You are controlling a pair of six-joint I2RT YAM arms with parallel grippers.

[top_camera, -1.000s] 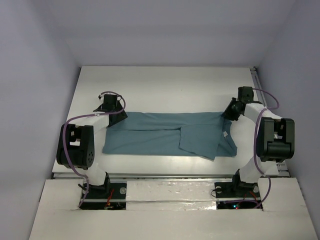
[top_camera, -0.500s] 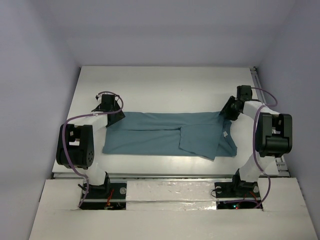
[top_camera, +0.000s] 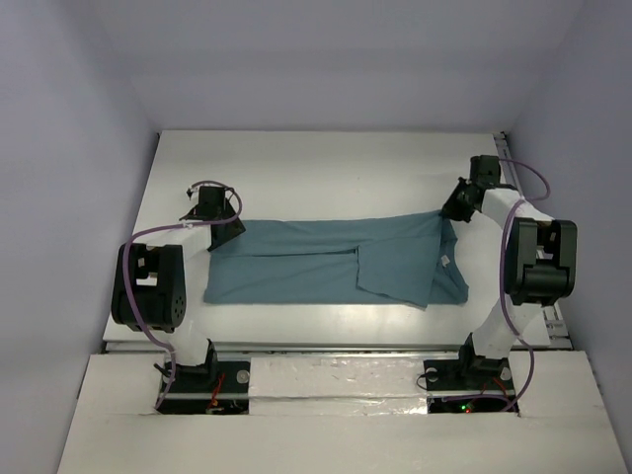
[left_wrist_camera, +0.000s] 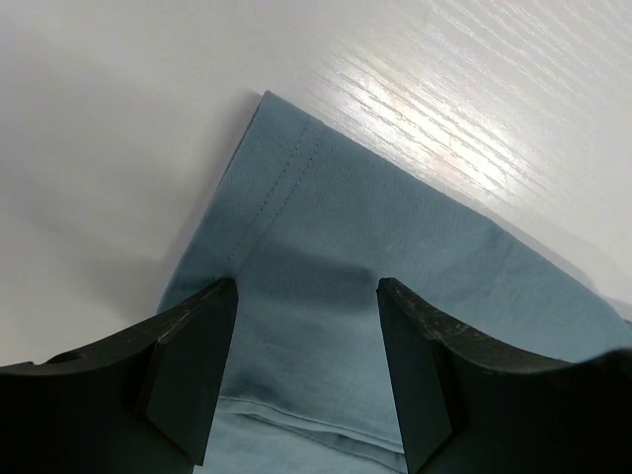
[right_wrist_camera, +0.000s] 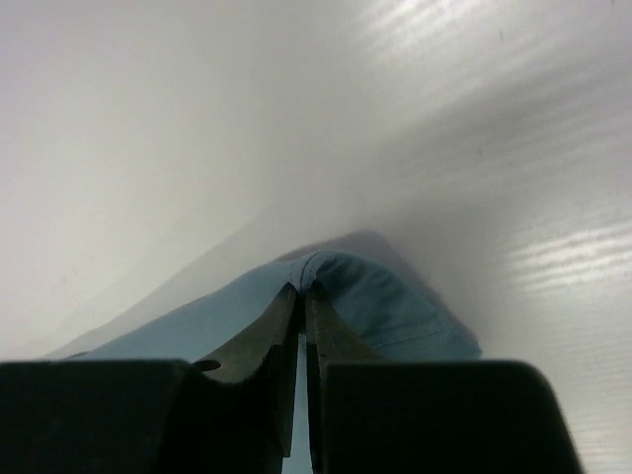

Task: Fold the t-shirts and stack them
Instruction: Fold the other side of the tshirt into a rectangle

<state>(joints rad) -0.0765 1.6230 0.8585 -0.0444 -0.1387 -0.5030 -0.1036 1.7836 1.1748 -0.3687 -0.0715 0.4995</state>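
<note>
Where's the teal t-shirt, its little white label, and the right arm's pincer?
teal t-shirt (top_camera: 296,265): top view, middle of the flat cloth.
white neck label (top_camera: 446,263): top view, the tag itself.
right pincer (right_wrist_camera: 302,288): right wrist view, between its tips pinching cloth.

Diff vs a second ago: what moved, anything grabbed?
The right pincer moved a little toward the far side and closed on the shirt at its far right corner, drawing that corner away from the arms. The left pincer stays open over the far left corner, and the rest of the shirt lies as before.
</note>
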